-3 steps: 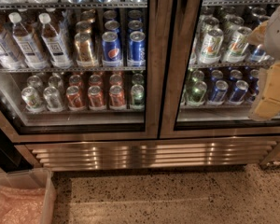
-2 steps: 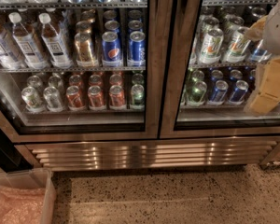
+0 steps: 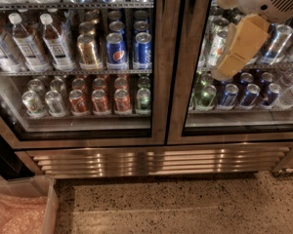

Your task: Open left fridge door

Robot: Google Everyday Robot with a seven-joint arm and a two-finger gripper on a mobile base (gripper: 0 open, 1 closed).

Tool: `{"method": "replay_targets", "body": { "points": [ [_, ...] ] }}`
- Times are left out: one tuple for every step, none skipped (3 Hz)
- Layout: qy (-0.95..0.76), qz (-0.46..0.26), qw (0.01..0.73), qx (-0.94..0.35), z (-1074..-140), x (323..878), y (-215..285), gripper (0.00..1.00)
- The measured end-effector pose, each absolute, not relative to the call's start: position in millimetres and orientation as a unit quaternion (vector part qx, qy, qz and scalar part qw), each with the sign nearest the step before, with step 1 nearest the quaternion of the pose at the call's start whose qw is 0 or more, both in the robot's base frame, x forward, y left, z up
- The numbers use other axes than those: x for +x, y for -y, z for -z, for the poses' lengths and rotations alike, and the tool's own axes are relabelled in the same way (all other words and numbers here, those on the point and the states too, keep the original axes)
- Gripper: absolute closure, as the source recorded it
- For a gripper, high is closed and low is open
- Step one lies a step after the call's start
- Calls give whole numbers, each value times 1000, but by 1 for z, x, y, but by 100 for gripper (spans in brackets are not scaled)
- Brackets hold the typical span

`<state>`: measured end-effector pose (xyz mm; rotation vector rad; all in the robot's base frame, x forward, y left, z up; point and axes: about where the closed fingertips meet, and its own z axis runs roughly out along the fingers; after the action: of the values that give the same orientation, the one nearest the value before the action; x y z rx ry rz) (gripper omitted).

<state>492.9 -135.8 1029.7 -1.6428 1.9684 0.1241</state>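
The left fridge door is a tall glass pane in a brushed steel frame and stands closed. Water bottles and Pepsi cans show through it. Its right frame meets the twin right door at the centre. My gripper, tan and cream, hangs at the upper right in front of the right door's glass, right of the centre frames. It touches nothing that I can see. No door handle shows.
A steel vent grille runs below both doors. A clear plastic bin with pink contents stands on the speckled floor at the lower left. Green-and-white cans sit behind the right door.
My gripper has moved left from the right edge, further across the right door's glass, towards the centre frames. The doors have not moved.
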Motion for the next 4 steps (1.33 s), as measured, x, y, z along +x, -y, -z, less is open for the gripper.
{"method": "replay_targets", "body": {
  "points": [
    [-735, -46, 284, -614, -1030, 493, 136, 0],
    [-738, -65, 323, -589, -1032, 500, 133, 0],
    [-723, -100, 405, -550, -1046, 519, 115, 0],
    [-704, -122, 476, -513, -1068, 545, 94, 0]
  ]
}}
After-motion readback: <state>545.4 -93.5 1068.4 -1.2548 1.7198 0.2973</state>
